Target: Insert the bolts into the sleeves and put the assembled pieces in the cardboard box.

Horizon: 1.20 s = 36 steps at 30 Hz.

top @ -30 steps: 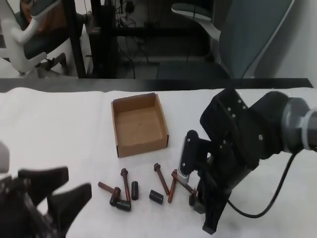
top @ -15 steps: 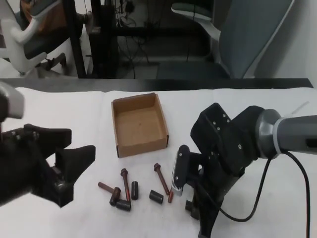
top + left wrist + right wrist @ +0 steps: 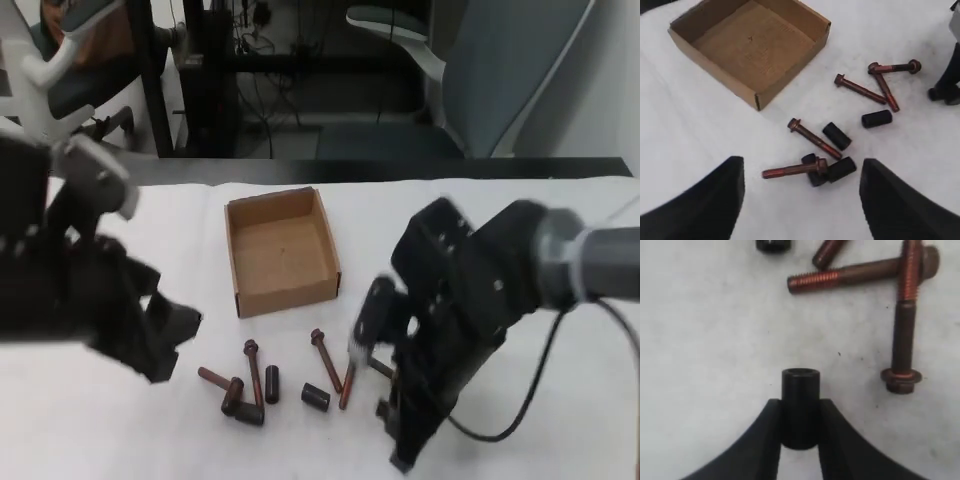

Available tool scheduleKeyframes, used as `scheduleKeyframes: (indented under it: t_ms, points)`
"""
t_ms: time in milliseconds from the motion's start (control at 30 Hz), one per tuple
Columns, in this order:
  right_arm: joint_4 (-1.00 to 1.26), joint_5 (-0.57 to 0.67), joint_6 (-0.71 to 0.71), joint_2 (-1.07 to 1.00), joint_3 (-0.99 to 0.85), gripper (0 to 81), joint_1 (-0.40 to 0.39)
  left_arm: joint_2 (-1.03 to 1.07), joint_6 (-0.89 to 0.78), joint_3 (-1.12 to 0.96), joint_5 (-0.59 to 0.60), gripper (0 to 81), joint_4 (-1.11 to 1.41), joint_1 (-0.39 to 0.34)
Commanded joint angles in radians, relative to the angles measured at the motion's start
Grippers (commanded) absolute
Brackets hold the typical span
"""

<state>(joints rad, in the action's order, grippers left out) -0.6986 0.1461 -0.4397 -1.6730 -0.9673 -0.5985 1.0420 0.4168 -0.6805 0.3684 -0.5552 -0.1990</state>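
Observation:
My right gripper (image 3: 800,407) is shut on a short black sleeve (image 3: 800,390), held low over the white cloth. Two copper-coloured bolts (image 3: 902,320) lie crossed just beyond it. In the high view this gripper (image 3: 400,440) points down at the right end of the scattered parts. My left gripper (image 3: 800,200) hangs open above the left part of the pile, over a bolt (image 3: 812,137), another bolt (image 3: 790,171) and loose black sleeves (image 3: 836,136). The cardboard box (image 3: 236,262) stands open behind the parts, with nothing visible inside.
A white cloth (image 3: 560,420) covers the bench. More bolts (image 3: 860,90) and a sleeve (image 3: 876,119) lie between the two grippers. Office chairs and desk legs stand beyond the bench's far edge.
The left arm has come up from the near left corner and moved forward, toward the parts. The right arm has shifted slightly left while holding its sleeve.

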Motion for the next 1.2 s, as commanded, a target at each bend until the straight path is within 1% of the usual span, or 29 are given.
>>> scheduleKeyframes:
  t_ms: [0,33,67,167,200,267,300,333,400,533,633,700,733,933,1033,1167]
  points:
    - [0.012,0.086,0.165,0.138,-0.023,0.6,-0.003,0.065,0.181,-0.096,-0.141,62.3,-0.08,-0.062]
    - [0.015,0.114,0.215,0.181,-0.022,0.6,-0.003,0.092,0.245,-0.126,-0.196,62.3,-0.093,-0.083]
    - [0.015,0.141,0.261,0.223,-0.022,0.6,-0.003,0.114,0.27,-0.141,-0.222,62.3,-0.091,-0.105]
    - [-0.002,0.23,0.399,0.344,-0.022,0.6,-0.007,0.217,0.416,-0.187,-0.259,62.3,-0.083,-0.148]
    - [-0.015,0.27,0.44,0.386,-0.022,0.6,-0.007,0.254,0.488,-0.196,-0.264,62.3,-0.079,-0.156]
    - [-0.038,0.33,0.531,0.465,-0.022,0.6,-0.013,0.317,0.628,-0.202,-0.321,62.3,-0.062,-0.17]
    - [-0.051,0.356,0.562,0.511,-0.022,0.6,-0.017,0.348,0.7,-0.202,-0.348,62.3,-0.047,-0.174]
    - [-0.057,0.378,0.582,0.558,-0.022,0.6,-0.021,0.377,0.773,-0.202,-0.352,62.3,-0.039,-0.175]
    - [-0.063,0.393,0.59,0.64,-0.022,0.6,-0.029,0.428,0.853,-0.202,-0.347,62.3,-0.031,-0.175]
    - [-0.085,0.391,0.615,0.797,-0.022,0.6,-0.029,0.499,0.893,-0.202,-0.341,61.9,-0.033,-0.175]
    - [-0.123,0.391,0.642,0.872,-0.022,0.6,-0.029,0.533,0.928,-0.202,-0.329,56.4,0.009,-0.175]
    - [-0.167,0.391,0.642,0.898,-0.022,0.6,-0.029,0.542,0.956,-0.202,-0.276,51.7,0.043,-0.175]
    - [-0.189,0.391,0.642,0.903,-0.021,0.6,-0.029,0.544,0.957,-0.202,-0.242,50.8,0.052,-0.175]
    - [-0.247,0.388,0.63,0.906,-0.012,0.6,-0.029,0.543,0.957,-0.202,-0.159,50.8,0.031,-0.175]
    - [-0.247,0.352,0.631,0.906,-0.013,0.6,-0.029,0.543,0.957,-0.202,-0.156,50.8,-0.005,-0.173]
    - [-0.247,0.344,0.631,0.906,-0.013,0.6,-0.029,0.543,0.957,-0.202,-0.156,50.8,-0.05,-0.173]
